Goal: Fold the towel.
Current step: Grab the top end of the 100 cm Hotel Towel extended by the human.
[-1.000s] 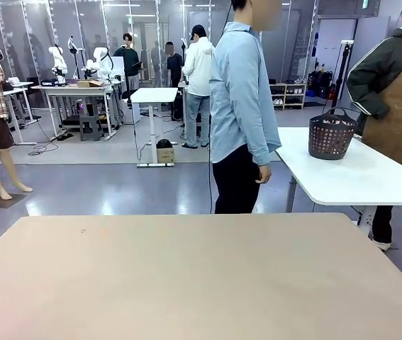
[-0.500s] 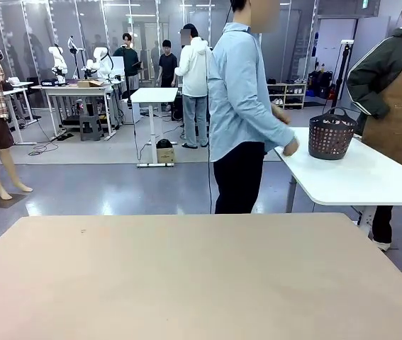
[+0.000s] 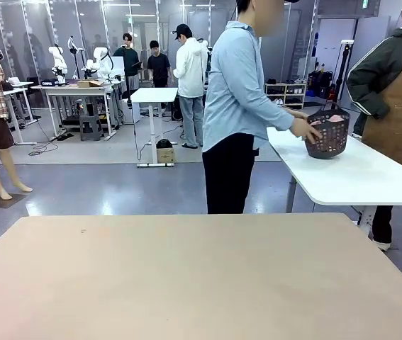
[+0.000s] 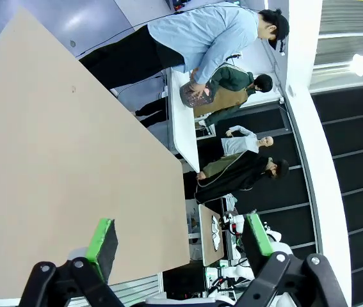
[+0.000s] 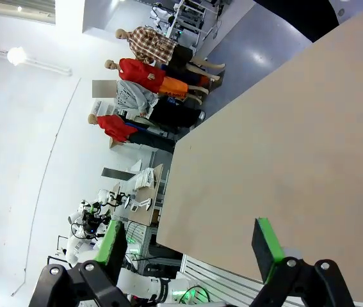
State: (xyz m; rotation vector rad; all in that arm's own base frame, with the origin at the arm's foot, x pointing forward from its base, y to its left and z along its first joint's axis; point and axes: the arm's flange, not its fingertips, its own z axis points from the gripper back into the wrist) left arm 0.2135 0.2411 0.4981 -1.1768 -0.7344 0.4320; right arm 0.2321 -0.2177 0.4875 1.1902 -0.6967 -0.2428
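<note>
The towel (image 3: 332, 120) shows as pale pink cloth inside a dark plastic basket (image 3: 327, 139) on a white side table (image 3: 356, 177) at the far right. A person in a light blue shirt (image 3: 237, 92) leans over that table with both hands on the basket. In the left wrist view the basket (image 4: 194, 94) and the person are small, at the top. My left gripper (image 4: 180, 236) is open above the beige table (image 4: 53, 160), with nothing between its green pads. My right gripper (image 5: 187, 246) is also open and holds nothing, above the same table (image 5: 283, 147).
The beige table (image 3: 201, 276) fills the lower half of the front view, bare. A second person in a brown apron (image 3: 399, 99) stands behind the white side table. Other people and tables are far off at the back left.
The person in the blue shirt has turned to the white side table, reached out and put both hands on the basket, tipping it toward them. My grippers have stayed open.
</note>
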